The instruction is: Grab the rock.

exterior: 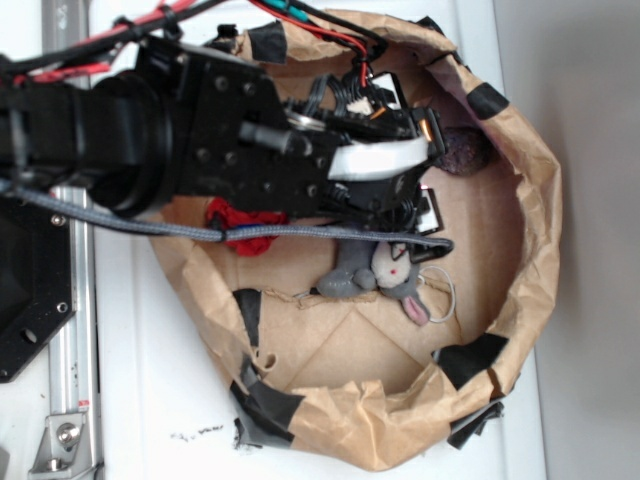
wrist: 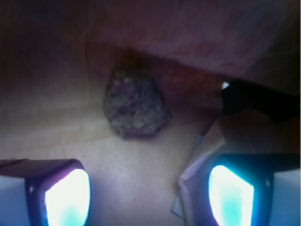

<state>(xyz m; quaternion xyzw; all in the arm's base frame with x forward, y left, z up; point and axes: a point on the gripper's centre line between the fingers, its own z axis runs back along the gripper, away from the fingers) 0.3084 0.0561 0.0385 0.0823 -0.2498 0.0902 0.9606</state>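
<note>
Tool [wrist: 148, 193] fingers apart, empty; rock [wrist: 135, 107] just ahead, roundish, no clear long axis.

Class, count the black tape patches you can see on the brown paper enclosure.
About 7 black tape patches on the paper wall: three along the top rim, one inside left, three along the bottom. The arm may hide more.

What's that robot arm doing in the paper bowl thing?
The robot's tool is open and reaching toward the rock, which sits by the wall of the brown paper nest. Nothing is grabbed yet; the rock lies ahead of the fingers. A grey bunny and red flower lie nearby, untouched.
</note>
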